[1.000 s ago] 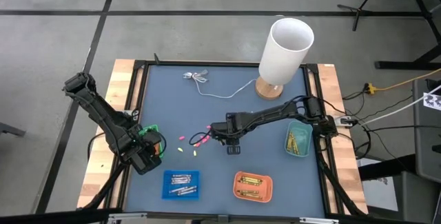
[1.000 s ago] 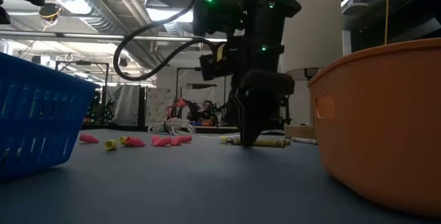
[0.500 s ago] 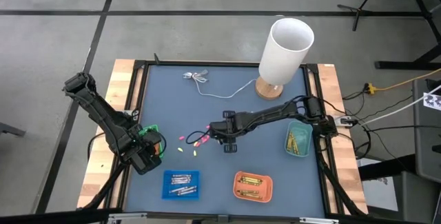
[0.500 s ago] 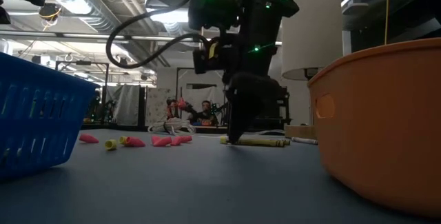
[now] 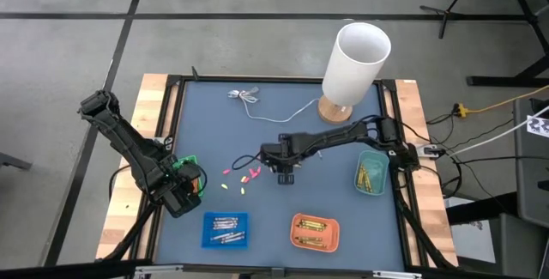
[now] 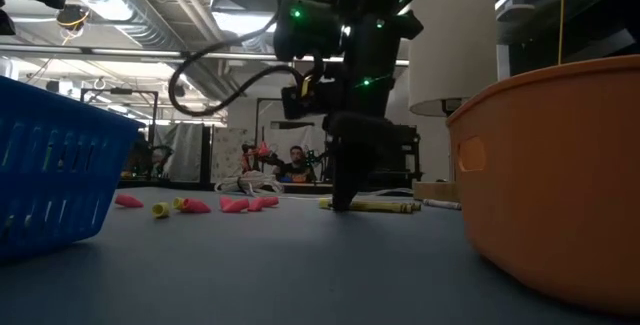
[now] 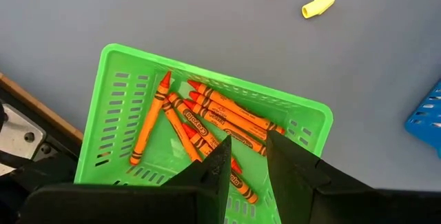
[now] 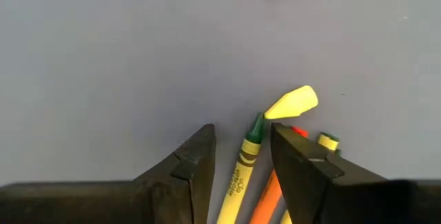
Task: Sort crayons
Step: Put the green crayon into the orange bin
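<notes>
My right gripper (image 5: 284, 174) (image 8: 241, 131) is open and stands low over the middle of the table. Its fingers stand on either side of the tip end of a yellow crayon (image 8: 242, 165) that lies flat on the mat, and I see no touch. An orange crayon (image 8: 264, 198) and a short yellow piece (image 8: 293, 102) lie beside it. The low view shows the gripper (image 6: 347, 197) down at the table by the yellow crayon (image 6: 375, 205). My left gripper (image 5: 184, 183) (image 7: 248, 141) waits, narrowly open, over a green tray (image 7: 110, 100) of orange crayons (image 7: 220, 114).
Loose pink and yellow bits (image 5: 240, 180) lie left of my right gripper. A blue tray (image 5: 225, 230) and an orange tray (image 5: 315, 233) stand near the front edge, and a teal tray (image 5: 371, 174) at the right. A tall white cylinder (image 5: 356, 60) and a white cable (image 5: 266, 112) are at the back.
My right gripper has moved a little toward the table's left and far edges, staying low at the table by the yellow crayon.
</notes>
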Motion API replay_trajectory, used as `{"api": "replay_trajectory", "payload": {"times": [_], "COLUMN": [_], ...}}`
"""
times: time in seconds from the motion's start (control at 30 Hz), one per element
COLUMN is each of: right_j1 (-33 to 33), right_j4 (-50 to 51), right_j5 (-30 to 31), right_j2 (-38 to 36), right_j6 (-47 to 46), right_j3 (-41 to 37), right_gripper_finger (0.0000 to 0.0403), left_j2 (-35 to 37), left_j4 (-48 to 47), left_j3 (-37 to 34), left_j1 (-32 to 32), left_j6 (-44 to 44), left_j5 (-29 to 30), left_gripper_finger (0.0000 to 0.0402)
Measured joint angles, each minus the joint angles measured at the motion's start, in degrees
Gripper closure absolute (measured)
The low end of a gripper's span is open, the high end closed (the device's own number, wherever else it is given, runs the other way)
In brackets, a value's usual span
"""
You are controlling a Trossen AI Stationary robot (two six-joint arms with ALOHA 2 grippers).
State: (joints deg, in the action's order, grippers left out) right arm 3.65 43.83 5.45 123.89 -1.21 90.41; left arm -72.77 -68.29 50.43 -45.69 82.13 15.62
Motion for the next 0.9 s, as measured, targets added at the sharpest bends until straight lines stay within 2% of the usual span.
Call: {"api": "replay_trajectory", "payload": {"times": [0.13,0.4,0.73,0.9], "right_j1": [-0.52,-0.41,-0.30,-0.30], "right_j4": [0.03,0.49,0.95,0.79], "right_j5": [-3.63,-3.96,-4.68,-4.67], "right_j2": [0.39,0.51,0.62,0.64], "right_j6": [0.01,0.12,0.21,0.21], "right_j3": [0.09,0.09,0.04,0.00], "right_gripper_finger": [0.0260,0.0266,0.0357,0.0389], "left_j2": [0.02,0.02,0.02,0.02], "left_j4": [0.01,0.02,0.51,0.57], "left_j3": [0.00,0.00,0.00,0.00], "left_j1": [0.00,0.02,0.02,0.01], "left_j6": [0.00,0.00,0.00,0.00], "left_j5": [0.02,0.39,0.39,0.58], "left_gripper_finger": [0.0324,0.0324,0.0324,0.0324]}}
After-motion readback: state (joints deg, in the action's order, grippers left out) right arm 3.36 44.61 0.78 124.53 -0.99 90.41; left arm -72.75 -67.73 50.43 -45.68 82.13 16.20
